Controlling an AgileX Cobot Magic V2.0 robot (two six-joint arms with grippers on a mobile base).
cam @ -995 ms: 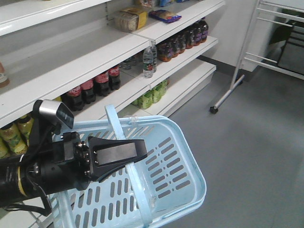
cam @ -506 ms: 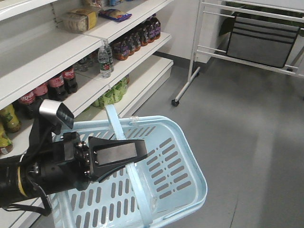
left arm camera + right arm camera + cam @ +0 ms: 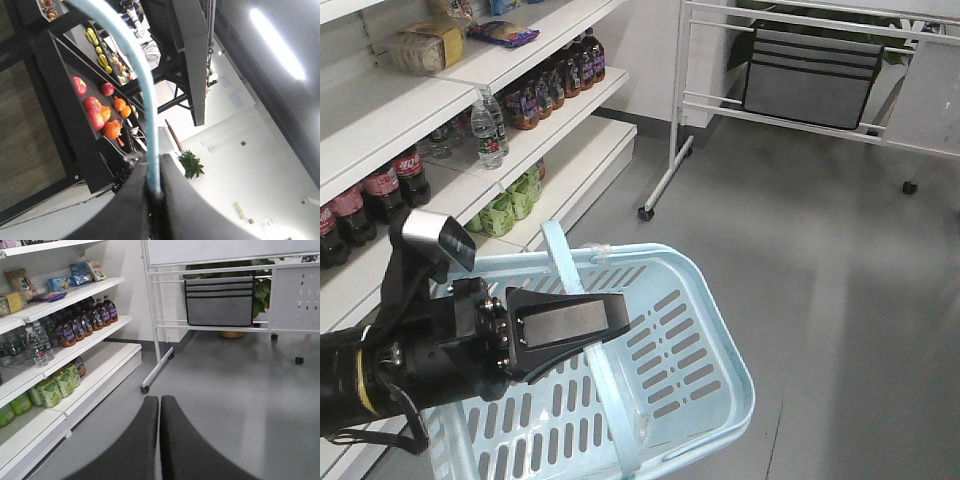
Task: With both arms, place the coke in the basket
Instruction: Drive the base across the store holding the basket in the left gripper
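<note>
Since a second ago the whole front view has swung to the right. The shelves (image 3: pixel 380 120) have slid off toward nine and ten o'clock, and a white wheeled rack (image 3: pixel 678 100) with a grey pouch (image 3: pixel 810 75) has come in at one o'clock. The arm and the basket sit at the same spot in frame, so I read this as the base turning away from the aisle while carrying its load, not as any arm motion.

At eight o'clock my left gripper (image 3: pixel 605 325) is clamped on the handle (image 3: pixel 560 262) of the basket (image 3: pixel 630 255). The left wrist view confirms it, with the pale blue strip (image 3: pixel 142 90) pinched between the dark jaws (image 3: pixel 154 192). What I can see of the basket floor is bare slots.

The coke is in my front view. The dark bottles with red labels (image 3: pixel 380 190) at nine o'clock are it.

The right gripper (image 3: pixel 160 405) has its jaws pressed together with nothing between them, facing open floor and the rack at twelve o'clock. I judge the pick is not yet begun, and turning from the shelves means I must get back to the bottle first.
</note>
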